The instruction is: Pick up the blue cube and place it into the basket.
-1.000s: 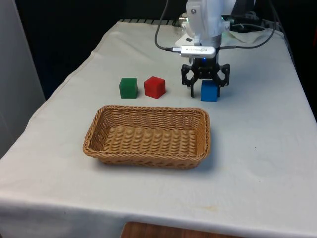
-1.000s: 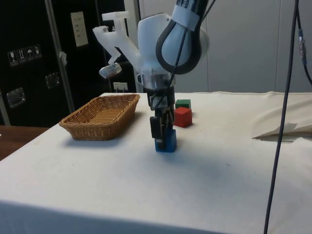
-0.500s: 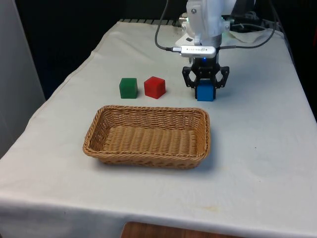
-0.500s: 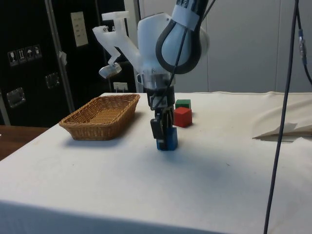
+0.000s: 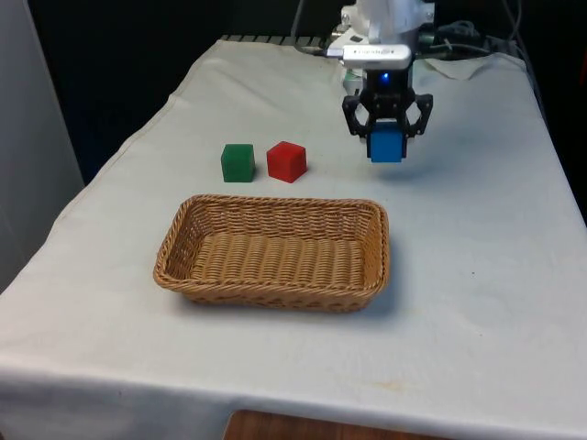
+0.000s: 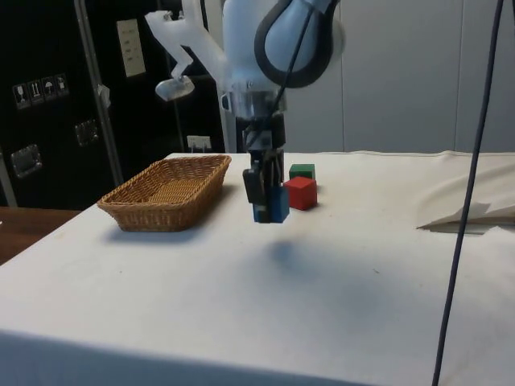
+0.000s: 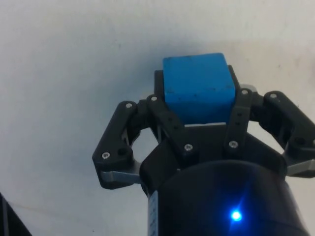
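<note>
Cubes first, going from the front view's left: we see a green cube (image 5: 238,162) and, just beside it on its right, a red cube (image 5: 286,161), both resting on the table (image 5: 477,275) under its white cloth. Nearer the camera sits a woven wicker basket (image 5: 275,252), long and shallow, standing apart from the two cubes. Further to the front view's right we find the gripper (image 5: 387,147), clamped on the blue cube (image 5: 387,146), with a black finger pressed to each side of it. In the side view we see the blue cube (image 6: 271,203) lifted clear of the table, a soft shadow lying on the cloth beneath it, with the red cube (image 6: 302,193) and green cube (image 6: 302,171) behind it and the basket (image 6: 165,193) off to one side. From the wrist we see the blue cube (image 7: 198,87) seated squarely between the gripper (image 7: 198,110) fingers (image 7: 167,123), white cloth below it.
</note>
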